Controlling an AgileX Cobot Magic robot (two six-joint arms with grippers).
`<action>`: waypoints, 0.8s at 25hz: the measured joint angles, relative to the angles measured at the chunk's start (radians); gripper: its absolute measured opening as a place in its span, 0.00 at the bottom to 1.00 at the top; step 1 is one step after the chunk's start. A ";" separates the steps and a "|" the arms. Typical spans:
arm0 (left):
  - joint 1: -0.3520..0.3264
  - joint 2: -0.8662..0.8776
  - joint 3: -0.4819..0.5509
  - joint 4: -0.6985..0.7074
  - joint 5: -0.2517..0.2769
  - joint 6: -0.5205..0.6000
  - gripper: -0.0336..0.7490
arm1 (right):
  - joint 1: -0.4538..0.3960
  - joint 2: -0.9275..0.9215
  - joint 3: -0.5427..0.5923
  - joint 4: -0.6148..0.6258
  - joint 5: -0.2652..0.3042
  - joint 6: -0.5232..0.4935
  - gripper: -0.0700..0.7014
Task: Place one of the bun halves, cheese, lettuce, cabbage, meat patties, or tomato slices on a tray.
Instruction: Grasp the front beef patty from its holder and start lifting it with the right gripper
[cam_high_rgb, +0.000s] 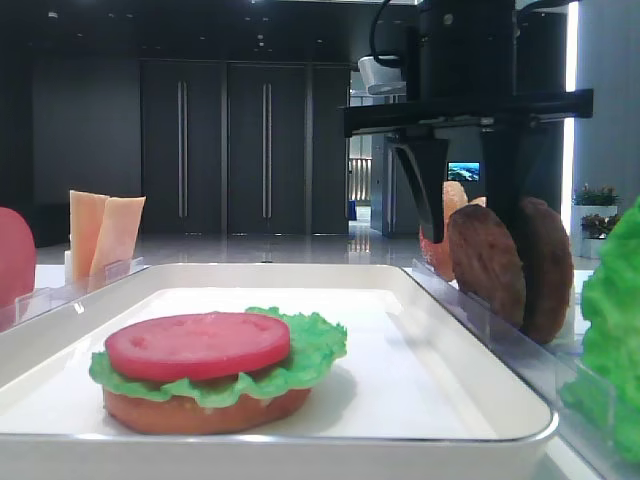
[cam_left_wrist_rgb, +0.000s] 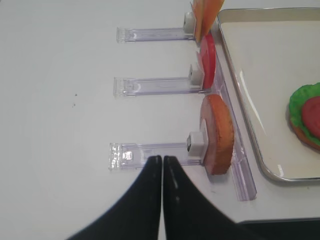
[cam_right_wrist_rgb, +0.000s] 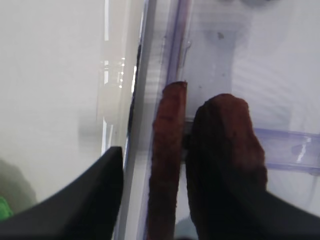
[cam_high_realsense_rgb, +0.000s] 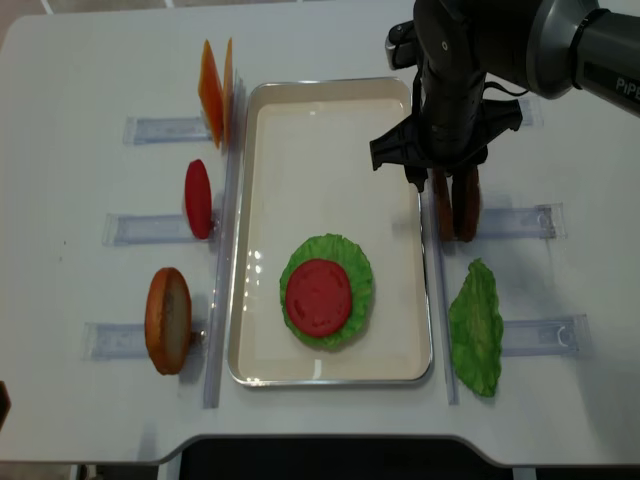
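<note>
- the tray (cam_high_realsense_rgb: 260, 150) sat mid-surface and carried a stack: a bun half (cam_high_rgb: 200, 410) at the bottom, a lettuce leaf (cam_high_realsense_rgb: 352, 260) on it, a tomato slice (cam_high_realsense_rgb: 319, 298) on top.
- two meat patties (cam_high_realsense_rgb: 457, 205) stood on edge in a clear rack (cam_high_realsense_rgb: 520, 220) just beside the tray's right rim, flat faces side by side; their round faces looked toward and away from the tray.
- the right gripper (cam_high_realsense_rgb: 440, 170) hung directly over those patties, jaws pointing down. in the right wrist view one dark finger lay on the tray side of the thin-looking patty (cam_right_wrist_rgb: 167, 165) and the other finger was between the two patties. jaws stood spread, straddling only the tray-side patty; no pinch visible, contact could not be told.
- judgement: the next move turned on the jaws closing across the tray-side patty's thin axis, face to face; the patties lay straight below the gripper, so only descent and closing seemed needed.
- the right arm was plainly the nearer one.
- the left gripper (cam_left_wrist_rgb: 161, 165) rested with its fingers pressed together, holding nothing, near a spare bun half (cam_left_wrist_rgb: 217, 132) standing in its rack on the left.
- cheese slices (cam_high_realsense_rgb: 214, 88) and a spare tomato slice (cam_high_realsense_rgb: 198, 198) stood in left racks, a spare lettuce leaf (cam_high_realsense_rgb: 475, 328) on the right.
</note>
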 joint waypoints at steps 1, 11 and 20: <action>0.000 0.000 0.000 0.000 0.000 0.000 0.04 | 0.000 0.000 0.000 -0.002 0.001 0.000 0.49; 0.000 0.000 0.000 0.000 0.000 0.000 0.04 | -0.002 0.000 0.000 -0.026 0.011 0.005 0.23; 0.000 0.000 0.000 0.000 0.000 0.000 0.04 | -0.002 -0.001 -0.003 -0.021 0.029 0.005 0.23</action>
